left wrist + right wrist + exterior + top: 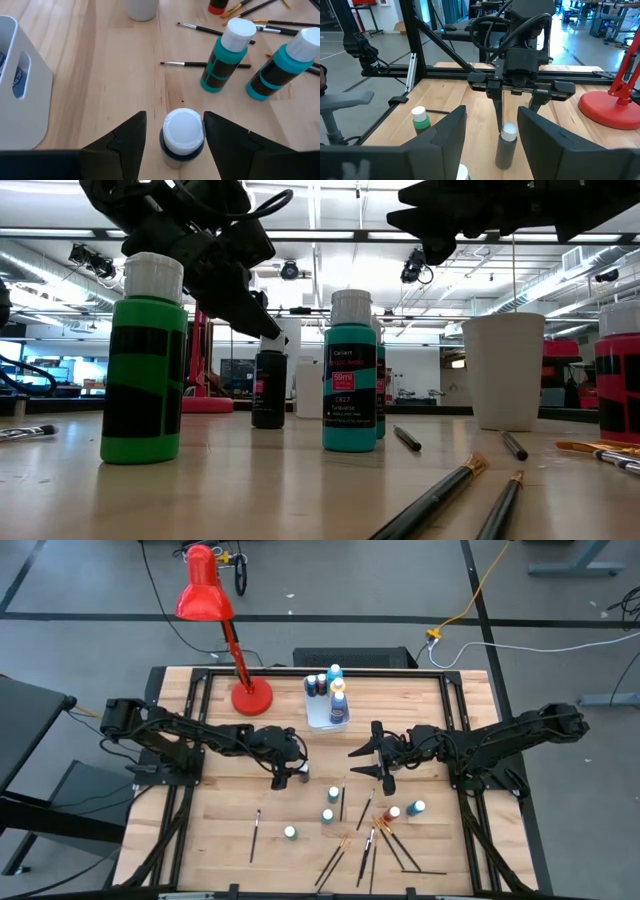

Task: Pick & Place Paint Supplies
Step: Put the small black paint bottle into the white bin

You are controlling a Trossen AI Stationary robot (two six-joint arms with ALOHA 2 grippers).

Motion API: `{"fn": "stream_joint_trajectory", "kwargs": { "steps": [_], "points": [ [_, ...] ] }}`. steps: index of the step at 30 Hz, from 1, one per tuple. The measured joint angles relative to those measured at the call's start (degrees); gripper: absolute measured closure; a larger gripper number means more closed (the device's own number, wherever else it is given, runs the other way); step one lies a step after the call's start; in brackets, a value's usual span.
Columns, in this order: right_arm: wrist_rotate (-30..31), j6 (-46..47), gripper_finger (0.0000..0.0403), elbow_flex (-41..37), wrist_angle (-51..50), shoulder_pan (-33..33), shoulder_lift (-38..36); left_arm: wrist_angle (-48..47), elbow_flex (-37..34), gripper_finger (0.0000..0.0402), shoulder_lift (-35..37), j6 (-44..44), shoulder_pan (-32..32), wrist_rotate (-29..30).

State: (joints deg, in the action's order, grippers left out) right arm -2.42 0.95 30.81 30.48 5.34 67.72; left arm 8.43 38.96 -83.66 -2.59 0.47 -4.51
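- Left gripper [175, 137]: fingers apart, straddling an upright dark white-capped paint bottle [182, 136], not clamped.
- Right gripper [375, 762]: fingers apart, empty, above the wooden table [220, 830].

Bare wood spans the table's [220, 840] lower left; brushes [372, 840] and teal bottles [330, 802] crowd the lower centre.

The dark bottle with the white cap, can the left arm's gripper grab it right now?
Probably yes. The left gripper is open with one finger on each side of the dark bottle, and nothing sits between them. It likely only needs to close.
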Motion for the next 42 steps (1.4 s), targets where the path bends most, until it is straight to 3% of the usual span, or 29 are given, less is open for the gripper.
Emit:
{"fn": "stream_joint_trajectory", "kwargs": {
  "steps": [16, 25, 29, 37, 42],
  "points": [
    [0.02, -0.02, 0.0224, -0.02, 0.18, 0.0, -0.02, 2.1, 0.1, 0.0196, -4.67, -2.34, -0.04, 0.55],
    [0.0, -0.02, 0.0224, -0.02, 0.17, 0.0, -0.02, 2.1, 0.04, 0.024, -4.74, -2.69, -0.04, 0.82],
    [0.0, -0.01, 0.0224, -0.01, 0.17, 0.0, -0.02, 2.95, 0.28, 0.0242, -4.74, -3.26, -0.04, 0.85],
    [0.0, -0.02, 0.0224, 0.0, 0.17, 0.0, -0.02, 2.04, 4.38, 0.0242, -3.07, -2.54, 0.01, 9.67],
    [0.0, -0.02, 0.0224, 0.0, 0.2, 0.0, -0.02, -3.09, 9.27, 0.024, 0.23, -6.74, 0.04, 14.37]
  ]
}}
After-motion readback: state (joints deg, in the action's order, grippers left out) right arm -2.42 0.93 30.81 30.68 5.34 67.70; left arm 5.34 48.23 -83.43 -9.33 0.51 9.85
